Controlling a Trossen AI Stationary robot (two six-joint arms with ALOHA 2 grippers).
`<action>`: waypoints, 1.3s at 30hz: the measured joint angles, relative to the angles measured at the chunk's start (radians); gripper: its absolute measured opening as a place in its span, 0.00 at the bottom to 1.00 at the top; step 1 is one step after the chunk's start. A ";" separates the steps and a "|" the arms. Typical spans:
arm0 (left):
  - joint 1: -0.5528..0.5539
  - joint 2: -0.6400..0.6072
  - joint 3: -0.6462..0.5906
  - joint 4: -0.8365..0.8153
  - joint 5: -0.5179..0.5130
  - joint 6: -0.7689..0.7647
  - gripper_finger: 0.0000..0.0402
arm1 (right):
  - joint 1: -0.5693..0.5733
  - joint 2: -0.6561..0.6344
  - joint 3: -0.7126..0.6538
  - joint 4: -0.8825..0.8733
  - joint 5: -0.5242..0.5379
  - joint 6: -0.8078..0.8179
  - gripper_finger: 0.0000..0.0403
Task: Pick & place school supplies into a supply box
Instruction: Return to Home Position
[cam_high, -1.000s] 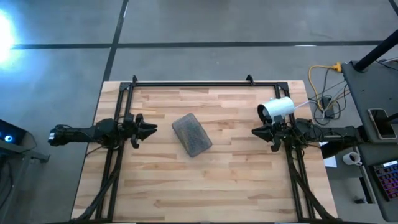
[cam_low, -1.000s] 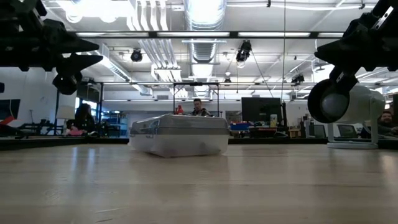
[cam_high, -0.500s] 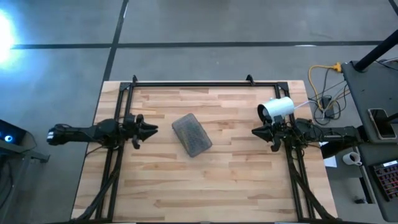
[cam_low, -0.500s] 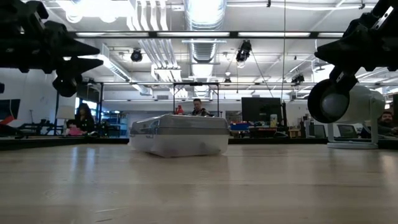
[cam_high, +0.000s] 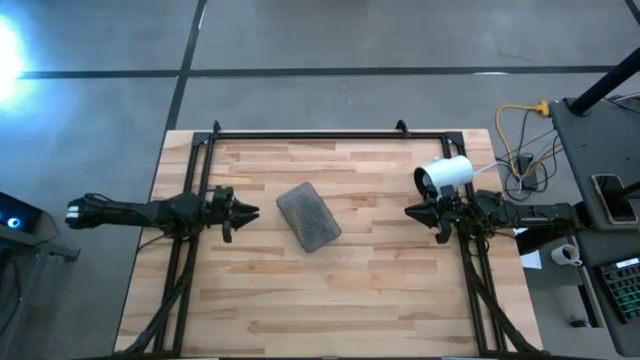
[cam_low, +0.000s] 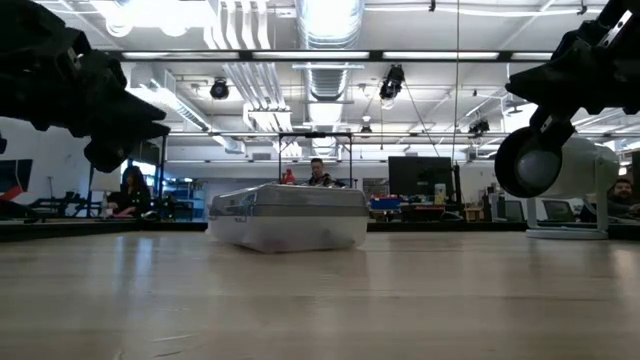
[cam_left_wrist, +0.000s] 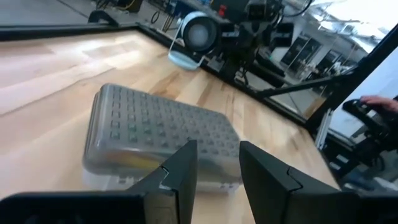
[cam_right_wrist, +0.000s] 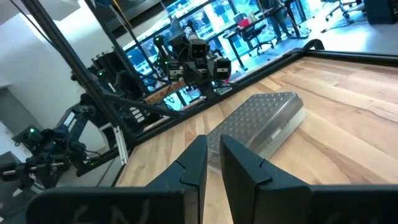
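Observation:
The supply box (cam_high: 308, 216) lies closed near the table's middle, slantwise, with its grey ribbed half up and its clear half on the wood (cam_low: 290, 218). Something yellowish shows dimly through its clear wall in the left wrist view (cam_left_wrist: 124, 163). No pens, pencils or scissors show outside the box. My left gripper (cam_high: 250, 212) hovers left of the box, open and pointing at it (cam_left_wrist: 217, 146). My right gripper (cam_high: 408, 212) waits above the table's right side, its fingers almost together (cam_right_wrist: 213, 140), well away from the box (cam_right_wrist: 261, 121).
A white round camera head on a stand (cam_high: 445, 175) sits on the table's right side next to my right arm (cam_low: 545, 160). Black frame rails (cam_high: 300, 134) run along the far edge and both sides. Bare wood lies around the box.
My left gripper has moved a little toward the table's right, closer to the box, and has turned about its own axis. The box and my right arm have kept still.

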 joint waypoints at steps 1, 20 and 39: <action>0.000 0.011 0.000 0.000 0.000 0.000 0.26 | 0.001 0.000 0.000 0.000 0.000 0.000 0.10; 0.000 0.180 0.000 0.000 0.000 0.000 0.26 | 0.001 0.030 0.000 -0.001 0.000 0.000 0.10; 0.000 0.221 0.000 0.000 0.000 0.000 0.26 | 0.001 0.030 0.000 -0.001 0.000 0.000 0.10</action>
